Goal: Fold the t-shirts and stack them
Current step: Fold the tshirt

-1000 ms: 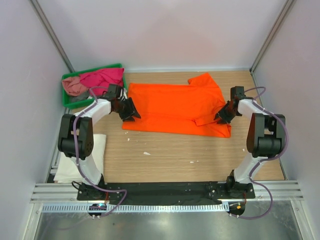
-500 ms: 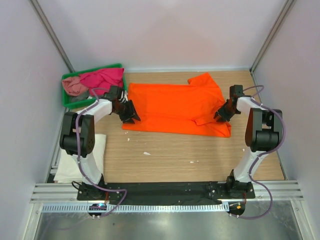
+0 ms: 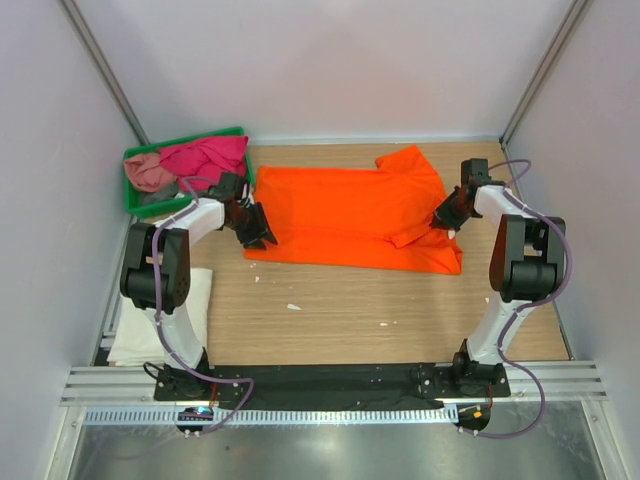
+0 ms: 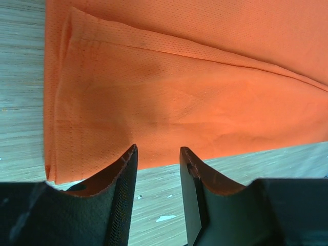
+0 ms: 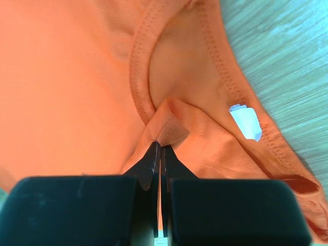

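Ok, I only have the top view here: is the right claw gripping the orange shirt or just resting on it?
Observer: Gripping. The right claw is shut on a small peak of the orange t-shirt, beside the collar.
Operator: And the left one?
Observer: The left claw is open, its tips at the shirt's edge.
Operator: Anything else at the neck?
Observer: A white label shows inside the neckline.

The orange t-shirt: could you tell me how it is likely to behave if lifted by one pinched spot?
Probably floppy: the orange t-shirt tents into a peak where the right gripper pinches it. Likely light: thin mesh weave, lying flat in layers. It would probably sag.
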Tool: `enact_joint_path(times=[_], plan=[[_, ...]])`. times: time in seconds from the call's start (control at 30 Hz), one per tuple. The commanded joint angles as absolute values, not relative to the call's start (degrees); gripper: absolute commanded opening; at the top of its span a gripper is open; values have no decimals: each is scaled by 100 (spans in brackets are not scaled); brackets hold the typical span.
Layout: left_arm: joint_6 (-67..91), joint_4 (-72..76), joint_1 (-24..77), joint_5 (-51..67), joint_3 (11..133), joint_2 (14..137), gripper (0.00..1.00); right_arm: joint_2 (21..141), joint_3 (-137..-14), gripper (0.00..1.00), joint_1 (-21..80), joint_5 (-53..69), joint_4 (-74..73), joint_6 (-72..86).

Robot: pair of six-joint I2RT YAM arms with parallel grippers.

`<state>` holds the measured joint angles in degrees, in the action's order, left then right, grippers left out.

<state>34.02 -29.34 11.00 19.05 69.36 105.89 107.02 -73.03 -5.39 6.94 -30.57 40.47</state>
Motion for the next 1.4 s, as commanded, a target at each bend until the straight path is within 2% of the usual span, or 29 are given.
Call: enact_joint_path(times=[0.0, 0.3, 0.43, 0.53, 0.6, 0.7, 0.9, 1.03, 1.27, 1.37], plan=[[3445, -2971, 1037, 1749, 6970, 10538, 40, 10564, -7629, 1, -571, 738, -3032, 4069], [3516, -2918, 932, 1582, 6855, 10371, 40, 10889, -8059, 1, -571, 896, -3014, 4052], [3350, -2979, 783, 1521, 7057, 10362, 54, 10986, -8130, 1, -571, 932, -3023, 4043], [2781, -3269, 747, 1363, 7610, 10502, 60, 11030, -8147, 1, -571, 984, -3032, 4043], [2576, -3479, 738, 1187, 8076, 10599, 60, 11057, -8148, 1, -571, 1002, -3050, 4043], [2356, -3507, 738, 941, 8481, 10792, 56, 11074, -8174, 1, -571, 1011, -3085, 4025], [2233, -3770, 738, 914, 9140, 11530, 56, 11136, -8191, 1, -562, 1046, -3103, 4017], [2224, -3762, 817, 827, 9184, 11663, 43, 11162, -8174, 1, -562, 1072, -3085, 4008], [2259, -3762, 1037, 607, 9141, 11777, 43, 11232, -8235, 1, -562, 1099, -3059, 4034], [2311, -3779, 1037, 633, 9167, 11830, 38, 11267, -8270, 1, -562, 1090, -3067, 4034]])
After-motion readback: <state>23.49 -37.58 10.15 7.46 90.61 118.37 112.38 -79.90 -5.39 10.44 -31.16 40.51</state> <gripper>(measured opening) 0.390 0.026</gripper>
